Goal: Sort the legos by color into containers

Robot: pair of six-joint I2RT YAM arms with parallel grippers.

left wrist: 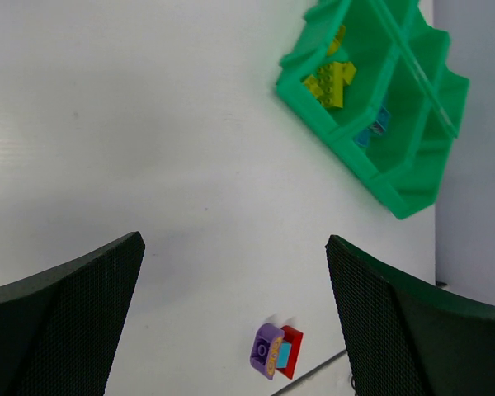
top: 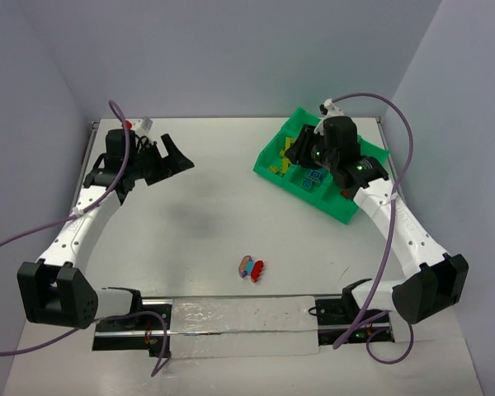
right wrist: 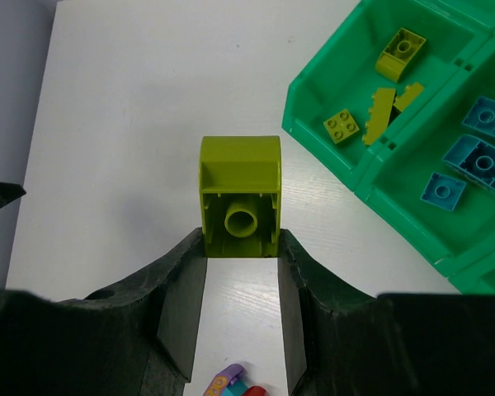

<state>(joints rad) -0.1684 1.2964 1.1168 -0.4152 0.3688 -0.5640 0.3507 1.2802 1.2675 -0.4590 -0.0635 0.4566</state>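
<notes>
Left arm bent toward far left corner; left gripper (top: 179,158) jaws spread wide, empty, fingers (left wrist: 66,322) matte black, mesh-textured. Worktop (top: 206,210) smooth, white, open through middle. Purple brick (left wrist: 266,351) and red brick (left wrist: 292,352) touching, near middle of near edge. Right arm stretched to far right corner; right gripper (right wrist: 241,241) pinching hollow-bottomed olive brick (right wrist: 239,186) just beside rim of glossy green tray (top: 344,213). Yellow bricks (right wrist: 379,91) and blue bricks (right wrist: 477,157) in separate compartments.

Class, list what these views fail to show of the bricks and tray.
Top view: the right gripper hides its olive brick and part of the green tray.
Top view: loose bricks too small to count.
Right wrist view: bottom edge cuts those bricks off.
Left wrist view: top edge crops the tray; walls hide some floors.
</notes>
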